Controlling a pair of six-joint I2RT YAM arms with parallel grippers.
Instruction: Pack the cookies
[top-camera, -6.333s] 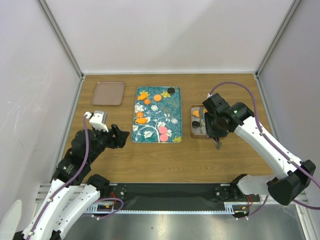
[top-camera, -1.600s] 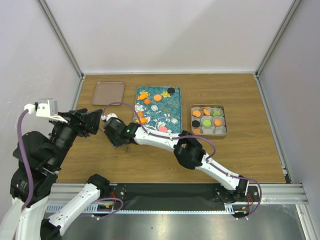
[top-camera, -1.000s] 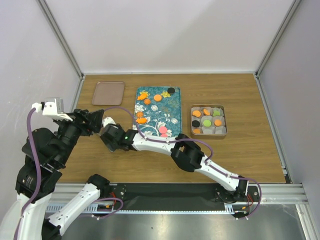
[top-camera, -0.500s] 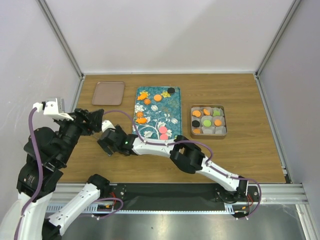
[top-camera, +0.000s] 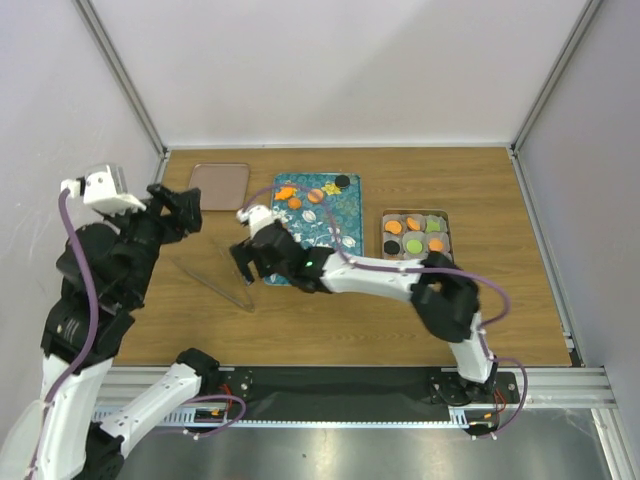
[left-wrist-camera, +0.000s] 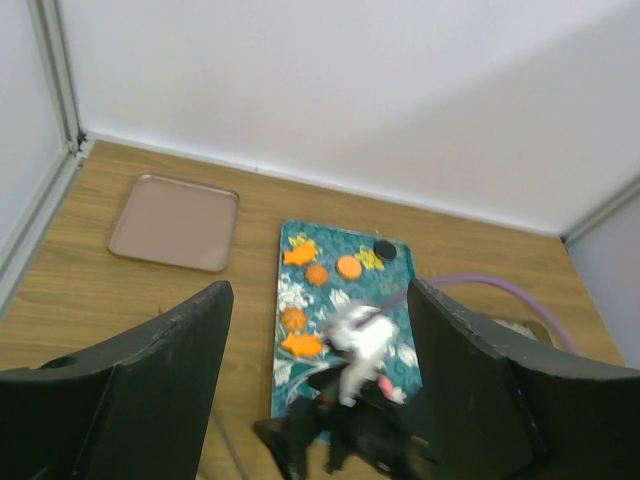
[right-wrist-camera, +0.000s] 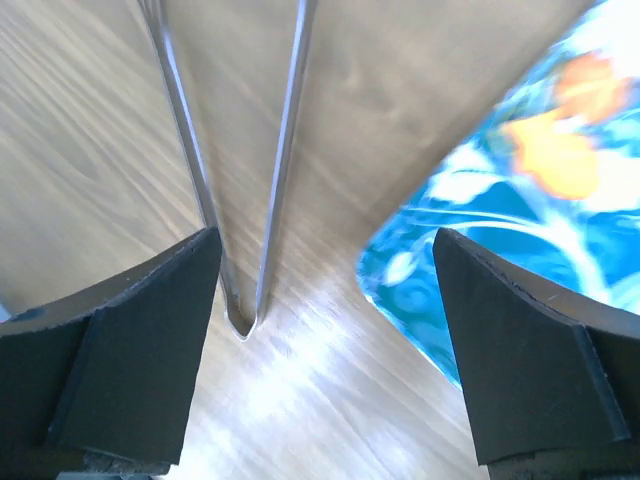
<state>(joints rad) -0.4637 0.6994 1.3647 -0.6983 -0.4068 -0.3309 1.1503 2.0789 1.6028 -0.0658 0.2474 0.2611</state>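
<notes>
Cookies lie on the teal floral tray: two orange cookies and a black cookie near its far end. More cookies sit in paper cups in the box, orange, green and black. Metal tongs lie flat on the wood left of the tray. My right gripper hangs open just right of the tongs, holding nothing. Raised over the table's left side, my left gripper is open and empty. In the left wrist view the tray and the black cookie show between the fingers.
A flat brown tray rests at the back left corner. The right arm stretches across the tray's near end, covering part of it. White walls and metal posts close the table on three sides.
My right gripper has opened and pulled back to the right, leaving the tongs lying on the table. The left arm has risen and moved toward the back.
</notes>
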